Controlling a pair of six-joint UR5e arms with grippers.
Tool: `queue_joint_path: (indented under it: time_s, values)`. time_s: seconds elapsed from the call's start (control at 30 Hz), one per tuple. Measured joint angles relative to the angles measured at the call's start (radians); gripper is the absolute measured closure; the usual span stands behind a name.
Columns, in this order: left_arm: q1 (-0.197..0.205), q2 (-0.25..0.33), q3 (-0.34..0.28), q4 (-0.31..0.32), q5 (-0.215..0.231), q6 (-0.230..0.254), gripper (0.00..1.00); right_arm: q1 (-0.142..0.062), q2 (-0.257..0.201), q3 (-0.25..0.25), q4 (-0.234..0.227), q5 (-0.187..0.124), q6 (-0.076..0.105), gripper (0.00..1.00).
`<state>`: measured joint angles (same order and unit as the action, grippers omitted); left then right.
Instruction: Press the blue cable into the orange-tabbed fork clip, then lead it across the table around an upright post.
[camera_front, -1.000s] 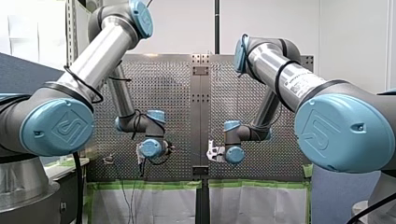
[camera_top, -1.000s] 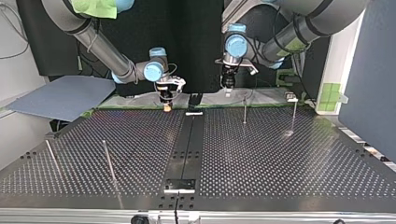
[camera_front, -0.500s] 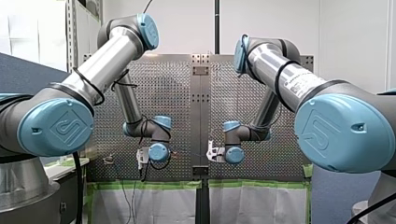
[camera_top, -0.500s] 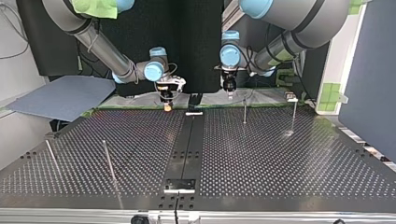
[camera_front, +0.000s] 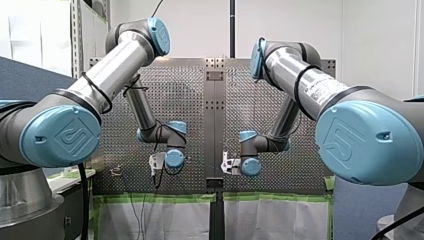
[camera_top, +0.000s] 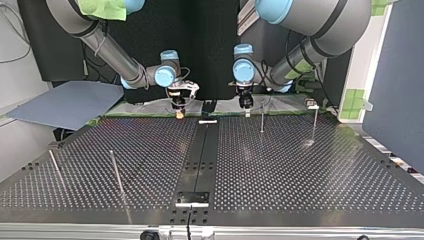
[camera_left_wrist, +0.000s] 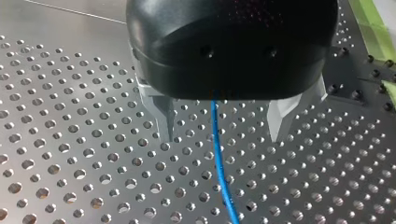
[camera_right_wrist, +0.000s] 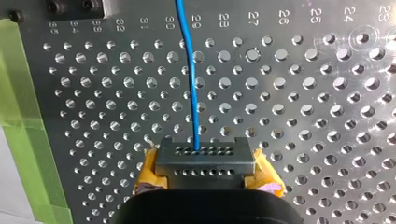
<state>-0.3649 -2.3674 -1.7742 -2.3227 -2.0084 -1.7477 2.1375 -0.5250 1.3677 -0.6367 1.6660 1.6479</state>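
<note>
While my right gripper, with yellow pads, is clenched on the blue cable, that cable runs straight over the perforated table and passes between the spread metal fingers of my left gripper, which is released and touches it with neither finger.

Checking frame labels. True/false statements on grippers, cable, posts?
1. My left gripper is open; the blue cable runs between its fingers ungripped. True.
2. My right gripper is shut on the blue cable. True.
3. My left gripper has yellow pads. False: its fingers are bare metal.
4. The table holds no upright posts. False: a post stands near my left gripper in the top view.
</note>
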Motion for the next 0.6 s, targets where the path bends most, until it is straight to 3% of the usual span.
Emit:
queue_joint_path:
  time_s: [0.6]
  values:
    - [0.031,-0.005,0.029,-0.008,0.004,0.091,0.00,0.000,0.002,0.000,0.001,0.000,-0.003,1.00]
